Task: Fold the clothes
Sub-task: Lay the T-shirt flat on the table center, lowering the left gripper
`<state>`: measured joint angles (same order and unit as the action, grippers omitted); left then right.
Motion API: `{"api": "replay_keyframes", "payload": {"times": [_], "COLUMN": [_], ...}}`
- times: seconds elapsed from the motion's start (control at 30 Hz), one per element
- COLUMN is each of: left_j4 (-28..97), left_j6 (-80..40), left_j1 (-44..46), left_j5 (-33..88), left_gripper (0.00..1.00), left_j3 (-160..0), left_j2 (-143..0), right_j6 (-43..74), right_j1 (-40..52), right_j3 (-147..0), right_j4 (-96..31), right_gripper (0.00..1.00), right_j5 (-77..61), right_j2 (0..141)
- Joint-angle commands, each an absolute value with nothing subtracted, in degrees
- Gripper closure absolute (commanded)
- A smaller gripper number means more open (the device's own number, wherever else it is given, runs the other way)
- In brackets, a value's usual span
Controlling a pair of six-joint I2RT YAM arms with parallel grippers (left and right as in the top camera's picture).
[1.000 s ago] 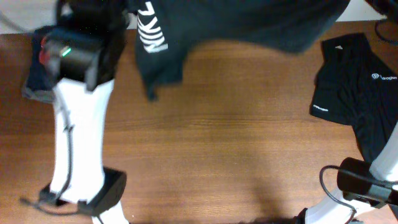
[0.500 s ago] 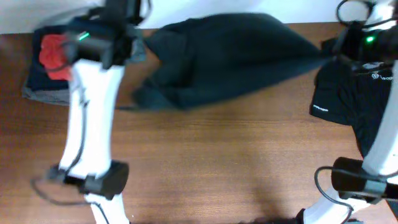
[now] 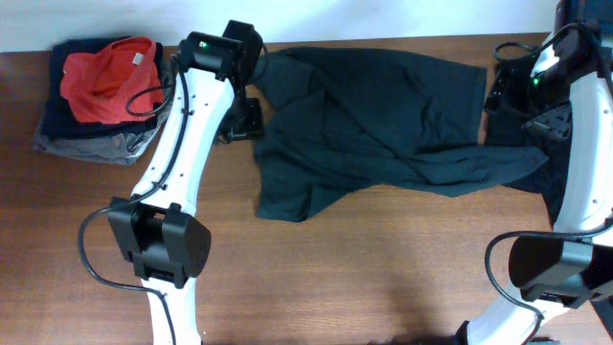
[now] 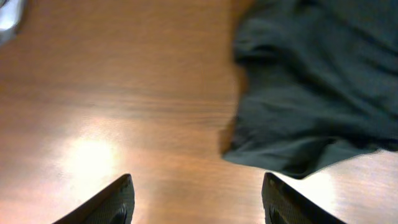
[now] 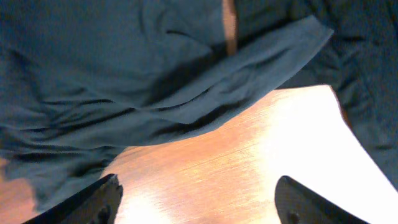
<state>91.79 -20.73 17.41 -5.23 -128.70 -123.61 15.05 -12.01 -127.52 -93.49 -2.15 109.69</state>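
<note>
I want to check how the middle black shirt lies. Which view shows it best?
Overhead: the black shirt shows nearly whole, spread but rumpled. The left wrist view catches one corner; the right wrist view only a creased stretch.

Shirt was soft matt cloth, creased. Table was wood w/ visible grain, semi-gloss, glare patches. Left arm shell looked smooth white plastic, prob. Red garment was matt cloth too.

black shirt: no lettering can be read
red garment: pale neck tag, too small to read
elsewhere: nothing legible
</note>
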Motion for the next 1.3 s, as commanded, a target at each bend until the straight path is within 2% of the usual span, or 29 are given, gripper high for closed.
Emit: {"api": "replay_keyframes", "payload": {"times": [0.0, 0.1, 0.2, 0.27, 0.37, 0.43, 0.5, 0.63, 1.27], "left_j4": [90.89, 89.82, 88.05, 86.24, 82.61, 80.23, 78.02, 73.08, 59.77], "left_j6": [-17.23, -17.23, -17.06, -17.10, -17.34, -17.74, -17.72, -16.80, -17.12], "left_j1": [19.57, 21.85, 24.45, 25.82, 26.72, 26.63, 26.33, 26.20, 26.06], "left_j5": [2.57, 5.87, 5.80, 5.82, 5.82, 5.80, 5.80, 5.80, 5.78], "left_gripper": [0.35, 0.35, 0.50, 0.62, 0.82, 0.93, 0.99, 0.99, 0.99], "left_j3": [-128.46, -127.00, -123.26, -119.87, -114.06, -110.24, -107.35, -103.13, -87.09], "left_j2": [-122.61, -122.83, -122.85, -122.85, -122.85, -122.85, -122.85, -122.85, -122.89], "right_j6": [15.46, 15.44, 15.44, 15.44, 15.44, 15.42, 15.42, 15.44, 15.40], "right_j1": [-12.08, -12.05, -12.05, -12.05, -12.05, -12.05, -12.05, -12.01, -12.01], "right_j3": [-127.31, -127.39, -127.39, -127.39, -127.39, -127.39, -127.39, -127.39, -127.39], "right_j4": [-92.77, -92.53, -92.55, -92.60, -92.75, -92.79, -92.77, -92.77, -93.03], "right_gripper": [0.10, 0.09, 0.09, 0.16, 0.34, 0.41, 0.44, 0.52, 0.52], "right_j5": [2.00, 1.98, 1.96, 1.93, 1.52, 1.08, 0.45, 0.40, -1.28], "right_j2": [109.12, 109.12, 109.12, 109.12, 109.12, 109.12, 109.12, 109.12, 109.12]}}
